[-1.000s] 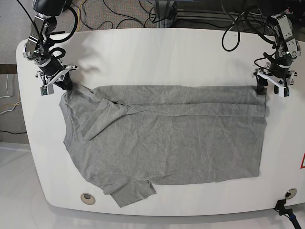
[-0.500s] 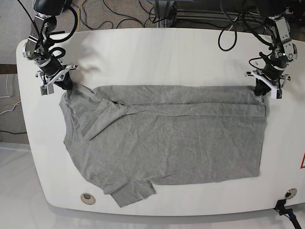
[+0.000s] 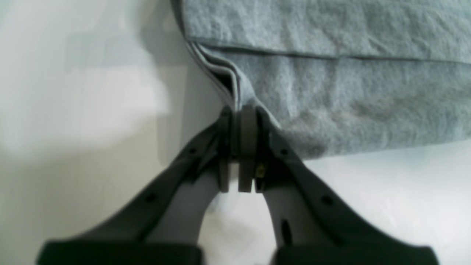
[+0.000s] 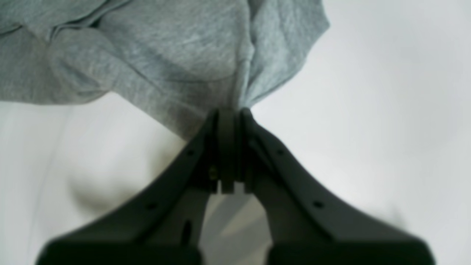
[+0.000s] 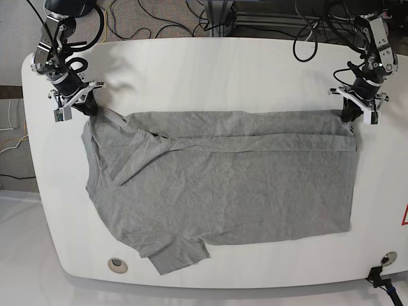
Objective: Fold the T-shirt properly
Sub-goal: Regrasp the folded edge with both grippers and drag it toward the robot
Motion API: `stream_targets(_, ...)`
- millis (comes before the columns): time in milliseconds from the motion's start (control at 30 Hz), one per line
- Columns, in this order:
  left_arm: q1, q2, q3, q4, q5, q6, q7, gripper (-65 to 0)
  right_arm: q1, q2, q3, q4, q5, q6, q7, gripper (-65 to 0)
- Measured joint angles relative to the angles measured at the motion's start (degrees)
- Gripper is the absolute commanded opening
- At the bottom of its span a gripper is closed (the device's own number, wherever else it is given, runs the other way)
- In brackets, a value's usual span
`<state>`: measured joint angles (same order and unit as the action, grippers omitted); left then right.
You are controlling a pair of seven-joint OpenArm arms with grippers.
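Observation:
The heather-grey T-shirt [image 5: 223, 185] lies spread over the white table, its far edge folded in as a narrow strip. In the base view my left gripper [image 5: 349, 120] sits at the shirt's far right corner, shut on the layered hem [image 3: 235, 92]. Its dark fingers [image 3: 247, 147] pinch the cloth edge in the left wrist view [image 3: 237, 110]. My right gripper [image 5: 91, 109] is at the far left corner by the shoulder. It is shut on a gathered bunch of T-shirt fabric [image 4: 206, 62], which puckers above the fingertips [image 4: 230, 110].
The white table [image 5: 210, 76] shows bare at the back and along the front edge. Black cables [image 5: 159, 25] lie on the floor behind it. Two round holes [image 5: 116, 263] sit near the front corners, and a red warning mark [image 5: 404, 217] is at the right edge.
My left gripper went from open to shut on the shirt's far right corner. Both grippers have shifted slightly toward the back, drawing the far edge taut.

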<state>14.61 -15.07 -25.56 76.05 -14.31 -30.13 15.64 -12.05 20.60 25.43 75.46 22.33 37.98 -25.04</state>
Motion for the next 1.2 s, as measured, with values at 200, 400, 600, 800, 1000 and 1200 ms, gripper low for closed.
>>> stream_targets(200, 6.58, -2.45, -0.26, 1.68, -1.36, -0.35, -1.95, -65.0, -7.06, 0.02, 0.33, 4.04, 0.98, 0.17, 1.11, -65.0)
stream_targets(400, 13.6, -2.67, -0.63, 4.83, -2.73, -0.35, -4.26, -65.0, -16.02, -0.92, 0.42, 10.67, 1.46, 0.0, 1.95, -65.0)
stream_targets(600, 17.92, -2.91, -0.9, 5.25, -3.82, -0.5, -6.62, -65.0, -20.98, -0.52, 0.5, 11.91, 2.16, 0.68, 3.74, -65.0)
stream_targets(800, 21.94, -2.78, -4.31, 5.33, -4.92, -1.66, -7.54, -65.0, -24.72, 0.5, 1.92, 11.98, 3.39, 1.07, 4.22, -65.0)
stream_targets(1000, 24.15, -4.2, -4.5, 5.4, -5.29, -1.64, -7.8, -65.0, -27.5, 1.64, 2.08, 12.2, 3.5, 1.27, 5.2, -65.0)
stream_targets(1200, 24.26, -4.15, -4.48, 5.4, -5.29, -1.46, -7.82, -65.0, -27.5, 1.62, 2.05, 12.2, 3.45, 1.31, 5.33, -65.0)
